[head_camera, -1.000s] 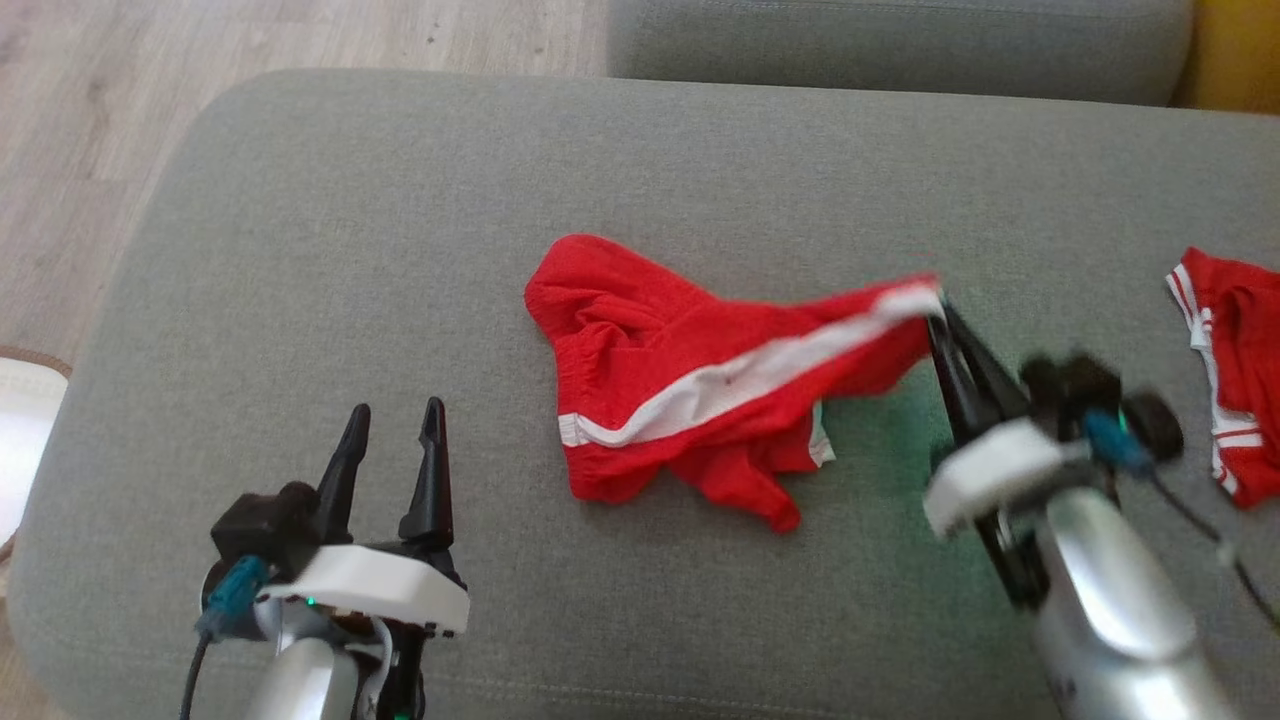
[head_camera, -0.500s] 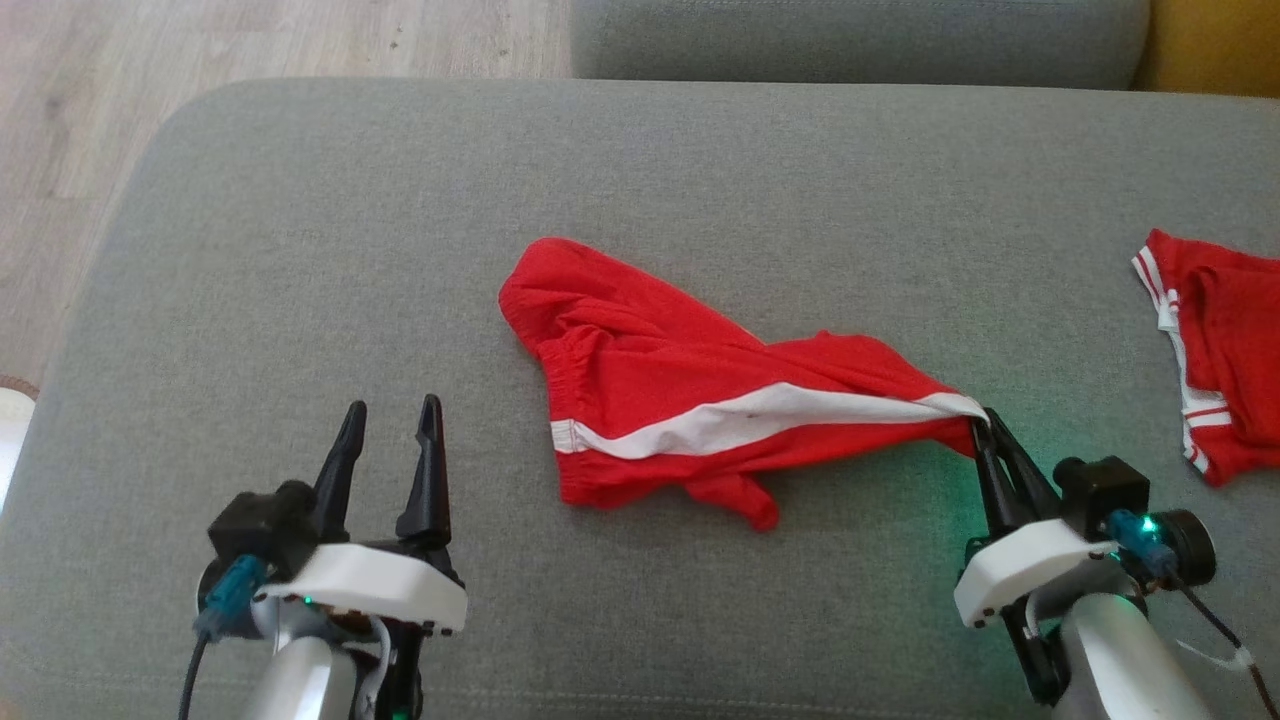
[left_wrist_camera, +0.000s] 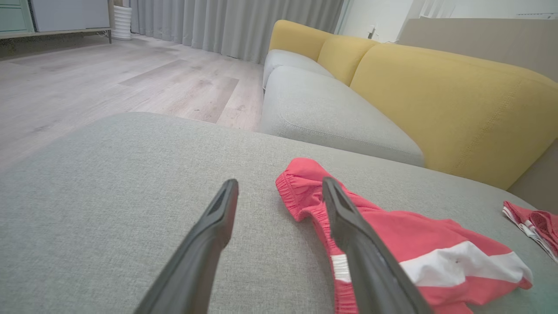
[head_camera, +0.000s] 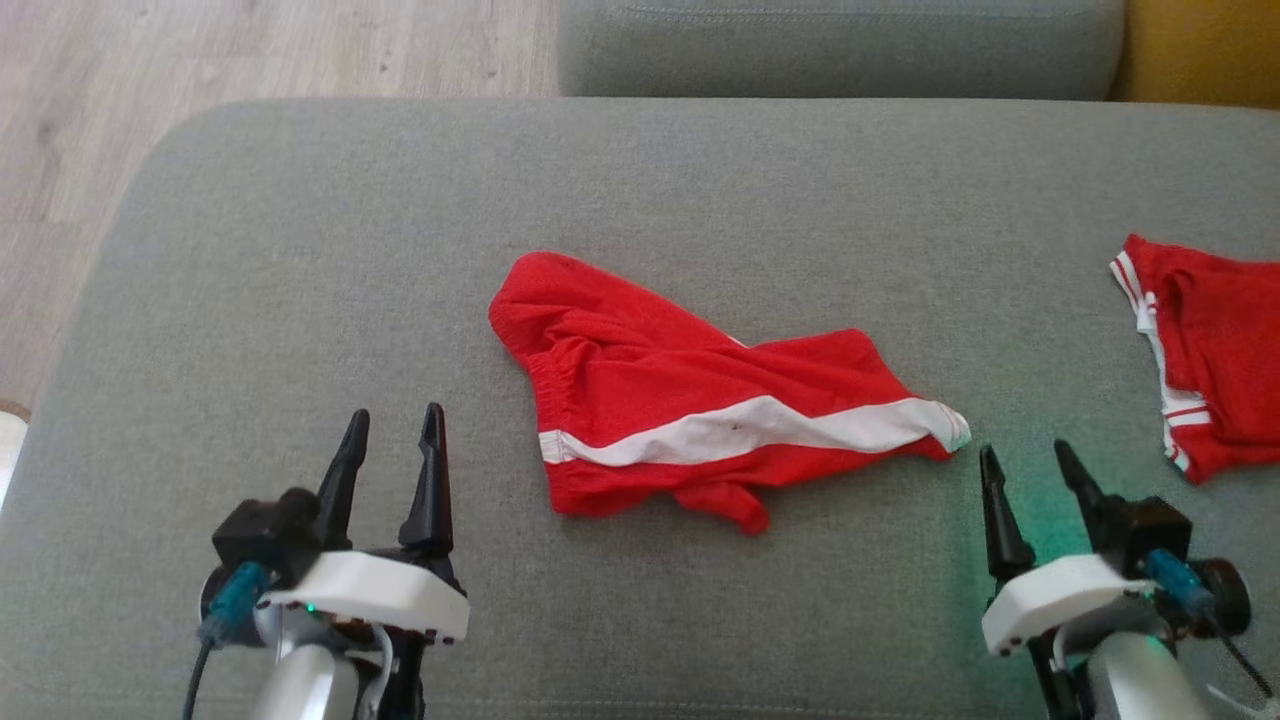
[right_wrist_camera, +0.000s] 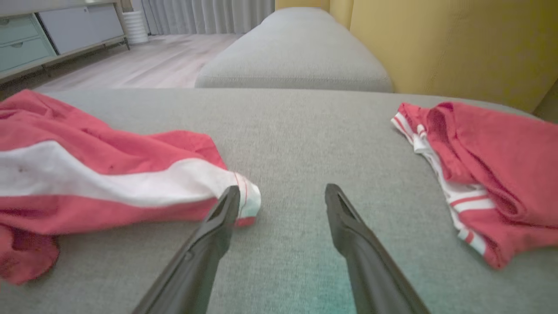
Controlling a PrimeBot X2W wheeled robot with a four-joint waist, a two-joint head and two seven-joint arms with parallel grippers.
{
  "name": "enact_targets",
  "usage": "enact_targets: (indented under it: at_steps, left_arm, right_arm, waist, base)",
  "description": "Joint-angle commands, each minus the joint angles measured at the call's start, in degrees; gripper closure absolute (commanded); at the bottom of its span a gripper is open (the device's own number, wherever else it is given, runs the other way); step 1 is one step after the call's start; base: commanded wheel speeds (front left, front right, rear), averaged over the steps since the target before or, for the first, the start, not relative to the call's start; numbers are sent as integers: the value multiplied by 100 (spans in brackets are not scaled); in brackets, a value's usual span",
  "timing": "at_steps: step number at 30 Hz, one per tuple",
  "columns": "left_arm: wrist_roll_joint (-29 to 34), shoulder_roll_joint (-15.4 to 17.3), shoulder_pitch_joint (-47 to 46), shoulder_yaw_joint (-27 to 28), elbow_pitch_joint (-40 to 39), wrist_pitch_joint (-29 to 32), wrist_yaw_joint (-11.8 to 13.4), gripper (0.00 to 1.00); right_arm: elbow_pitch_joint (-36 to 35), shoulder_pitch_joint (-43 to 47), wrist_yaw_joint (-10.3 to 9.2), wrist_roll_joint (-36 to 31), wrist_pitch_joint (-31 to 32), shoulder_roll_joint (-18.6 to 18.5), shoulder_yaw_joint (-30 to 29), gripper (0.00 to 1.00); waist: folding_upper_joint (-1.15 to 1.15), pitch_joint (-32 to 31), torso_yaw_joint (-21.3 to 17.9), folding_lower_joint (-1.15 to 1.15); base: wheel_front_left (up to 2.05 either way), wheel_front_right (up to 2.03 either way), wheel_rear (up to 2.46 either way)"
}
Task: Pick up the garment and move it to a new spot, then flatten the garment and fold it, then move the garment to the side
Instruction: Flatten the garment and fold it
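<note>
Lying crumpled, the shorts (head_camera: 700,420) are awaiting flattening; left gripper (head_camera: 395,413) and right gripper (head_camera: 1025,450) are hovering open, empty; pinching corners probably comes next.

Wooden floor (head_camera: 200,60) is lying at eleven o'clock of the grey sofa seat (head_camera: 300,250), a yellow backrest (head_camera: 1200,50) rising at one o'clock, curtains (left_wrist_camera: 218,22) hanging beyond.

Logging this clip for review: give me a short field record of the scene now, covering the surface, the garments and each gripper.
surface: grey cushion
target: red shorts, white side stripe, crumpled, lying unheld
other item: second red garment, far right
left gripper: open, empty, left of shorts
right gripper: open, empty, just past the stripe's end
fold: not yet done
</note>
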Motion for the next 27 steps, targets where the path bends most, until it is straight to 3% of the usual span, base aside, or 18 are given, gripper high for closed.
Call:
enact_targets:
  at_steps: [1,14,27]
  left_arm:
    - [-4,7,-103,184,-194,-70,-8,0]
    - [-30,7,29,2,-62,-70,-45,0]
    - [-61,7,84,-36,34,-70,-53,0]
  right_arm:
    - [-269,-130,37,1,-77,9,99,0]
    - [-1300,67,37,314,-81,49,323,0]
    - [-1465,218,37,892,-25,50,606,0]
  waist:
    - [0,-44,-29,0]
    - [0,-453,-108,0]
    - [0,-615,-51,0]
  base:
    - [0,0,0]
    - [0,0,0]
    - [0,0,0]
